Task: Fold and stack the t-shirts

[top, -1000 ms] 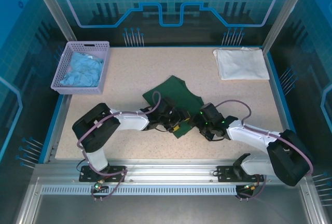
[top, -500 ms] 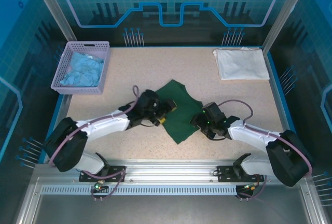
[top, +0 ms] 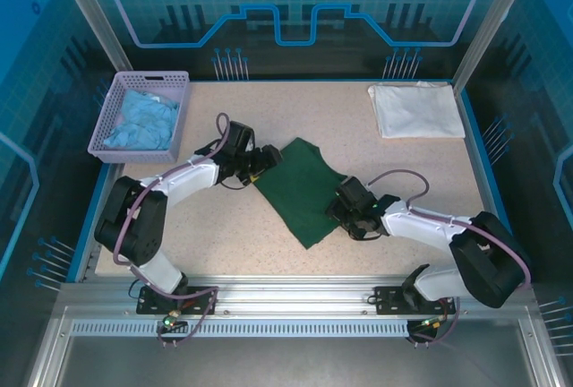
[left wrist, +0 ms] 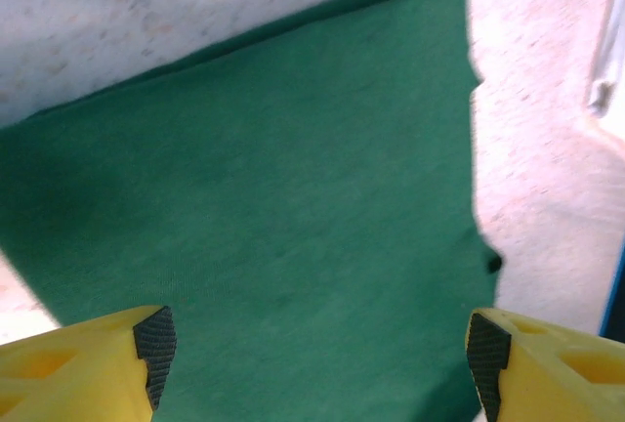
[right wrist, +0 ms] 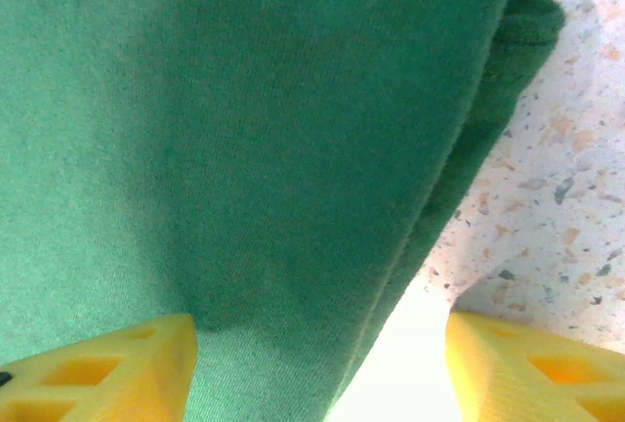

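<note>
the dark green t-shirt (top: pixel 300 192) lies folded into a rough oblong in the middle of the table (top: pixel 233 244), running from far left to near right. the white t-shirt (top: pixel 416 109) sits folded flat at the far right corner, well apart from it, so the stacking is not yet done. the left gripper (top: pixel 262 159) hovers at the green shirt's far left edge, released, with jaws spread wide and nothing between them; in the left wrist view its fingertips (left wrist: pixel 154 342) stand over flat cloth. the right gripper (top: pixel 345 210) is at the shirt's right edge, likewise released, its fingers (right wrist: pixel 127 368) straddling the layered fold edge without pinching it. the likely trouble from here lies in that edge: several layers are stacked there and a bit of hem pokes out beyond them, so a shallow pinch could catch only the top layer and peel the fold open on lifting. if one side rises before the other, the soft cloth would probably sag and slide apart on its way to the white shirt. dragging it instead of lifting it would likely bunch it on the table. no brand, print or lettering can be read on either shirt; the green face turned up is plain.
</note>
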`<state>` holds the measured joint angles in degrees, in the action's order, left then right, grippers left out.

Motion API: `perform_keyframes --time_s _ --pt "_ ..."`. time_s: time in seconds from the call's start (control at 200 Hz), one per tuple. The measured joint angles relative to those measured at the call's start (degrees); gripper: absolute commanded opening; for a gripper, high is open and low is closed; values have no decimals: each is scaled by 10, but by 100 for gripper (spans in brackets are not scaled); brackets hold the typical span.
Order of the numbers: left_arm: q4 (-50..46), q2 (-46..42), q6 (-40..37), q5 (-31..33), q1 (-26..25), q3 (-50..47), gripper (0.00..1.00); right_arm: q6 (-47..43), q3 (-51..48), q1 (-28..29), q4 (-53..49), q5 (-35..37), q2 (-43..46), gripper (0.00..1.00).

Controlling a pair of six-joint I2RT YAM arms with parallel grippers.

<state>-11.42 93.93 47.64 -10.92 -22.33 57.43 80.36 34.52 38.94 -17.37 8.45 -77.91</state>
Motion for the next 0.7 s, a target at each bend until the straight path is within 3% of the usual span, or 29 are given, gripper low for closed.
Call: perform_keyframes --time_s 0.39,0.7 --pt "-8 -73 -47 39 5 -78 82 31 70 36 -52 19 -70 63" --pt "14 -89 -47 43 9 -110 82 40 82 38 -73 31 -88 28"
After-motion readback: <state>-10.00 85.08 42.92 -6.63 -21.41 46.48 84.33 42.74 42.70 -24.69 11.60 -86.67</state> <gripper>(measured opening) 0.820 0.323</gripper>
